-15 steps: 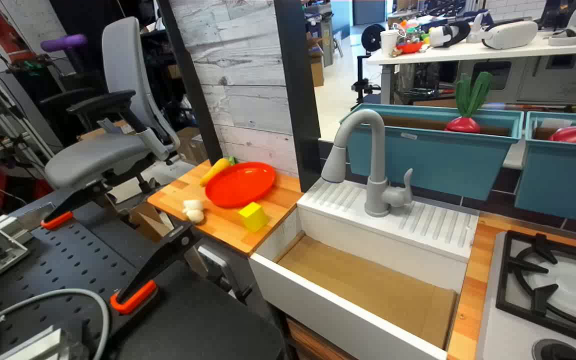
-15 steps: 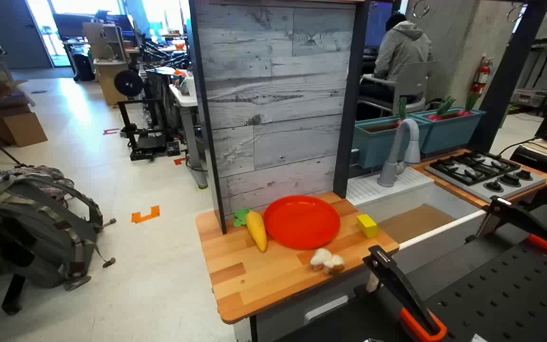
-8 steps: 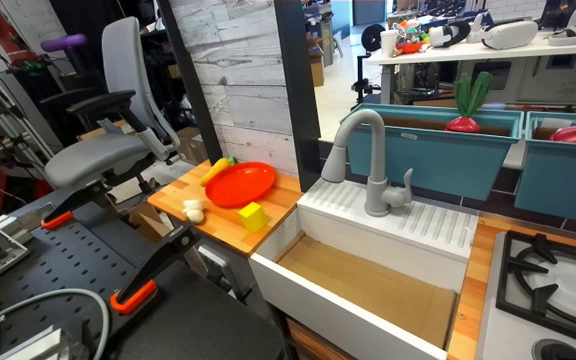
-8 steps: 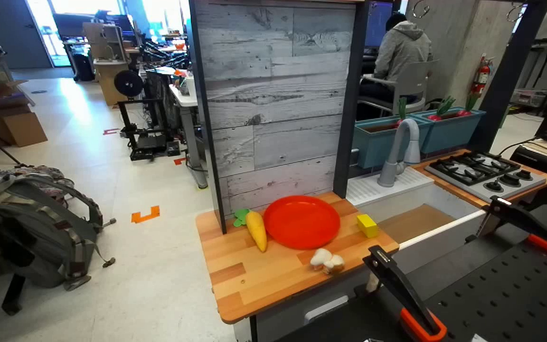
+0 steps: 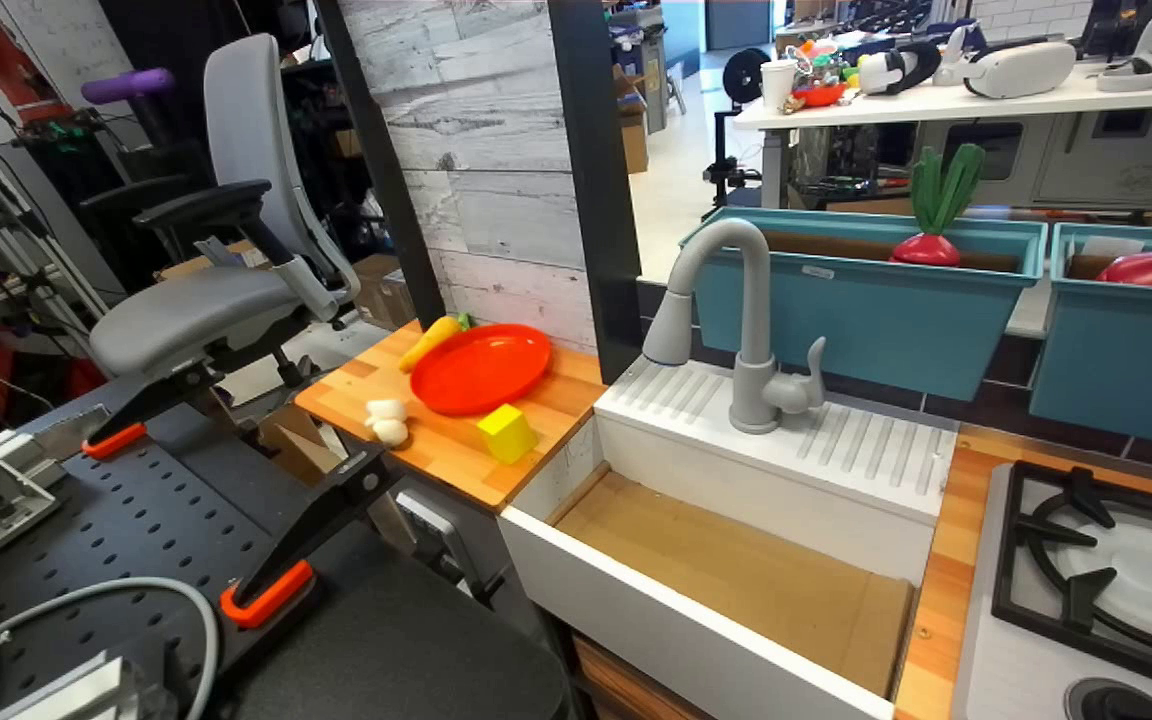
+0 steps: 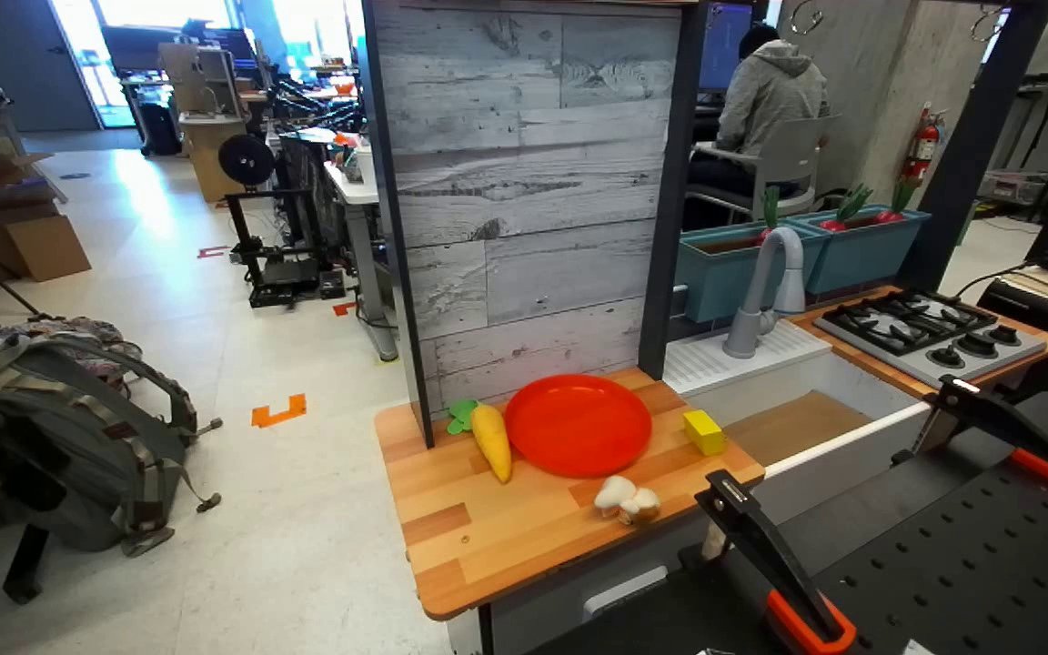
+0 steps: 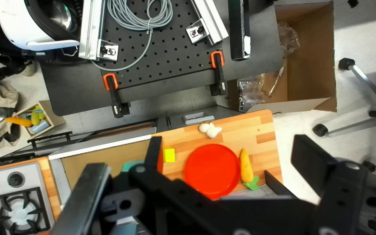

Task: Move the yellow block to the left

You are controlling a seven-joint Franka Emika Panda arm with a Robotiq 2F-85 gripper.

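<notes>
A: State of the gripper (image 7: pixel 227 147)?
B: Released. In the wrist view its fingers (image 7: pixel 154 148) stand spread wide, nothing held. Neither exterior view shows it.
A: And the yellow block (image 6: pixel 704 433)?
B: Right end of the wooden counter (image 6: pixel 506 532) in an exterior view, close to the sink (image 6: pixel 838 450), right of the red dish (image 6: pixel 579 425) and apart from it. Move's not done, I'd say.
A: Biggest risk?
B: Sink drop. A sideways bump on the way down could knock it over the edge. One finger overlaps that edge in the wrist view, so the gap there is easy to misjudge.
A: After that?
B: The slide. In both exterior views, leftward runs toward the dish, with the pale lump (image 6: pixel 617 493) left and near. Kept low, the block would probably hit the dish rim, maybe shove the dish into the yellow carrot (image 6: pixel 491 443) just beside it. Lift first.
A: "Left" clear enough?
B: Nope. Wrist view turns it round: left there is sink side. Steer by that alone and it likely ends up in the sink.
A: Grip?
B: Small, flat-sided block. Off-centre closing could twist it or squeeze it out.
</notes>
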